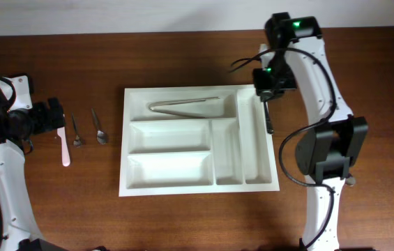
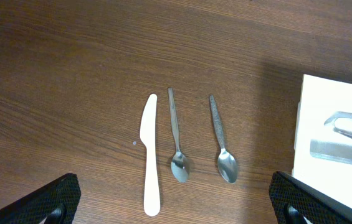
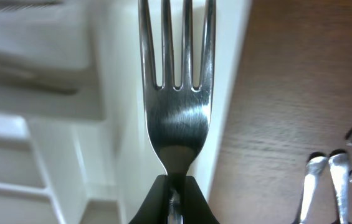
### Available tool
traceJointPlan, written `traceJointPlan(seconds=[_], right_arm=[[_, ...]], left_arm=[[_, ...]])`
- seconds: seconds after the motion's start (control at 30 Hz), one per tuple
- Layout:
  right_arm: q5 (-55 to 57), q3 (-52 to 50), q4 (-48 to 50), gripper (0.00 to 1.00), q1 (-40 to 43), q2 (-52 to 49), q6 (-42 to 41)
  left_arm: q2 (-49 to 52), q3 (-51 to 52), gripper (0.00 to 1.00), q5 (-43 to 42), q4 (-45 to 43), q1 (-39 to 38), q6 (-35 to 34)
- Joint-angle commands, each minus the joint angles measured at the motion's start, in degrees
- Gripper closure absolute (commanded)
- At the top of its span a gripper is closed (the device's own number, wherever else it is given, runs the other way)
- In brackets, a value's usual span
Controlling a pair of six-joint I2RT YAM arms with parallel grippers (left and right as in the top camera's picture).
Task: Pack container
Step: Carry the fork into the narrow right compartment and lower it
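Observation:
The container (image 1: pixel 134 187) is a large white cutlery tray in the middle of the table, with metal tongs (image 1: pixel 183 104) in its top long compartment. My right gripper (image 1: pixel 267 97) is above the tray's top right corner, shut on a metal fork (image 3: pixel 177 93) whose tines point away over the tray's right rim (image 3: pixel 228 93). My left gripper (image 2: pixel 176 205) is open above a white plastic knife (image 2: pixel 150 155) and two small metal spoons (image 2: pixel 176 140) (image 2: pixel 222 142) lying left of the tray. The tray's edge shows in the left wrist view (image 2: pixel 337 99).
More metal cutlery handles (image 3: pixel 325 180) lie on the wood right of the tray, partly hidden by my right arm in the overhead view. The fork in my right gripper hangs by the tray's right edge.

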State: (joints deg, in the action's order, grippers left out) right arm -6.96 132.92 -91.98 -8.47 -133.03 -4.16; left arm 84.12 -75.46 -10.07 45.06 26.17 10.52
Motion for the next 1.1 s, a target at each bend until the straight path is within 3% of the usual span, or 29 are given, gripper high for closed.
traceJointPlan(seconds=[0.0, 0.33, 0.67, 1.07], right_arm=[[0.33, -0.35, -0.28, 0.96, -3.45, 2.16, -0.85], [5.46, -1.68, -1.09, 0.96, -7.26, 2.16, -8.00], [5.49, -1.68, -3.52, 0.96, -7.32, 2.19, -7.93], [5.49, -1.62, 0.76, 0.96, -7.32, 3.30, -7.96]], left_arm=[[-0.44, -0.98, 0.01, 0.00, 0.02, 0.15, 0.74], [-0.44, -0.98, 0.01, -0.02, 0.02, 0.15, 0.74], [-0.44, -0.98, 0.01, -0.02, 0.02, 0.15, 0.74], [-0.44, -0.98, 0.01, -0.02, 0.02, 0.15, 0.74]])
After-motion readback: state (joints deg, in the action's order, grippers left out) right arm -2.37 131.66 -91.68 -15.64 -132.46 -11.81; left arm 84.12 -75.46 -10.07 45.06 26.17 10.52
